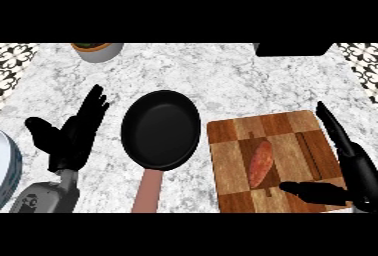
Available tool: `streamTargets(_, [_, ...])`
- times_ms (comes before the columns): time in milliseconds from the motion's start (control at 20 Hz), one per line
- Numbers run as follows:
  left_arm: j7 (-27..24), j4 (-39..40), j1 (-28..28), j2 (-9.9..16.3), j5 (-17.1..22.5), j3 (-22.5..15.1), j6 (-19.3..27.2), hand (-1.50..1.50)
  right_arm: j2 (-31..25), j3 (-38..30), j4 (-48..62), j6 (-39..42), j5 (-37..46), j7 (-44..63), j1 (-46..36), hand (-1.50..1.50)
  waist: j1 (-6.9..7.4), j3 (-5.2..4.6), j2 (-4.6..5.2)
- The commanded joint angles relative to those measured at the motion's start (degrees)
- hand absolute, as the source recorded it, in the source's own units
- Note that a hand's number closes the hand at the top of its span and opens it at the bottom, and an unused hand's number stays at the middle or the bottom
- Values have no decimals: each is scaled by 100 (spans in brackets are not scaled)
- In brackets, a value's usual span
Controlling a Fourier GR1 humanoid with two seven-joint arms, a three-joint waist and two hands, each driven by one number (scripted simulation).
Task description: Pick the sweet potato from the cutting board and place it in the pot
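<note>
In the head view, a marbled bench (pixel 221 80) carried everything. A wooden cutting board (pixel 295 195) lay at the lower right, made of light and dark blocks. The sweet potato (pixel 260 163) lay on the board, near its middle, long and reddish, pointing roughly away from the robot with a slight lean to the right at its far end.

The right hand (pixel 356 167) hovered over the board's right edge. Its fingers (pixel 332 125) stretched straight out along that edge, and its thumb (pixel 314 190) reached leftward across the board's near part, ending just beside the sweet potato's near tip. Fingers and thumb were spread apart and held nothing; the sweet potato lay to the left of them and clear of both.

To the left of the board sat the pot (pixel 161 130), a shallow black pan with a pinkish handle (pixel 150 192) running toward the robot. It held nothing.

The left hand (pixel 70 140) showed at the view's left, beside the pot, fingers straight and raised, resting apart from everything. A pale plate rim (pixel 7 170) showed at the left edge, and a grey plant pot stood at the far side.
</note>
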Motion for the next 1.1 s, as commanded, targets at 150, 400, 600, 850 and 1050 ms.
streamTargets(150, [368, -366, 38, -16, -73, -1, 151, 0, -1329, -322, -1685, 540, 565, 1712, 682, -150, 23, -4, 24])
streamTargets(400, [265, -203, -73, 55, 55, 184, -74, 0, -2244, -635, -2685, 1601, 169, 3149, 659, -150, 13, -10, 45])
streamTargets(600, [79, 26, -111, -183, -86, 55, -48, 0, -2395, -461, -3208, 2031, 26, 4436, 583, -150, 47, -4, 60])
streamTargets(850, [428, -393, -87, -290, -289, -112, 83, 0, -2084, 107, -2803, 2273, -75, 5607, -228, -150, 180, 7, 72])
streamTargets(1050, [468, -580, 70, -247, -192, 94, -185, 0, -1750, 90, -2215, 2656, -175, 5939, -1002, -150, 184, 8, 69])
